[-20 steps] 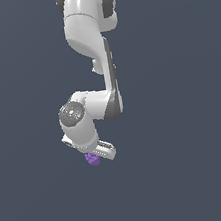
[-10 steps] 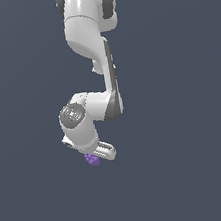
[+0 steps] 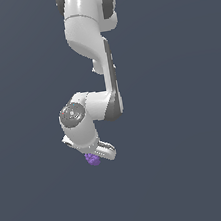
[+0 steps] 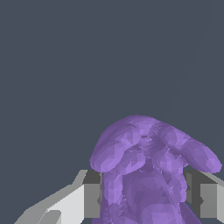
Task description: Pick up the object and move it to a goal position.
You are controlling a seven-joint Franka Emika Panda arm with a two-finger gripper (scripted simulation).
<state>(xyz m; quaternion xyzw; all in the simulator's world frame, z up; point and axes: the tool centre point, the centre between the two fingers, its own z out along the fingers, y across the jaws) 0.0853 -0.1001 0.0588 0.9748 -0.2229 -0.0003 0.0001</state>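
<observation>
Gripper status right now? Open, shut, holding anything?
Gripper: shut on the purple clump, with a finger showing at each side of it in the wrist view.

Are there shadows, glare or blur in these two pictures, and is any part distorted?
Exterior view: flat, even light, sharp, no cast shadow on the plain grey background; soft shading on the white arm. Wrist view: the purple clump is very close and looks huge, with visible facets; no blur or glare; the tool fingers are cut off by the frame edge.
</observation>
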